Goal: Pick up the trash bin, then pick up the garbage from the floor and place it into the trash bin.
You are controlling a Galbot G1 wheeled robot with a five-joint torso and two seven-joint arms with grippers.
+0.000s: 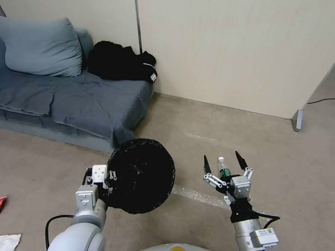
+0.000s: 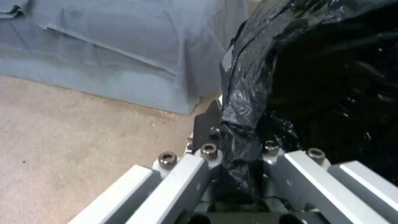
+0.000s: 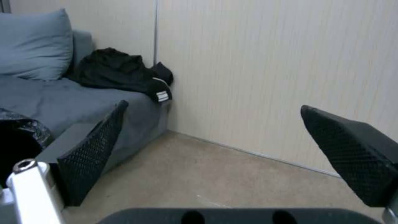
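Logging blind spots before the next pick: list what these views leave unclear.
- Trash bin contents: in the head view the black liner is too dark to see inside. The left hand grips its rim.
- Bottle base: in the head view it is hidden behind the open right hand, so I cannot tell whether it stands on the floor.
- Red wrapper and white tissue: both are cut off by the head view's left edge.

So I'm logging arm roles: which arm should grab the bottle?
Likely the right: its open gripper is still empty, while the left gripper is shut on the bin rim.
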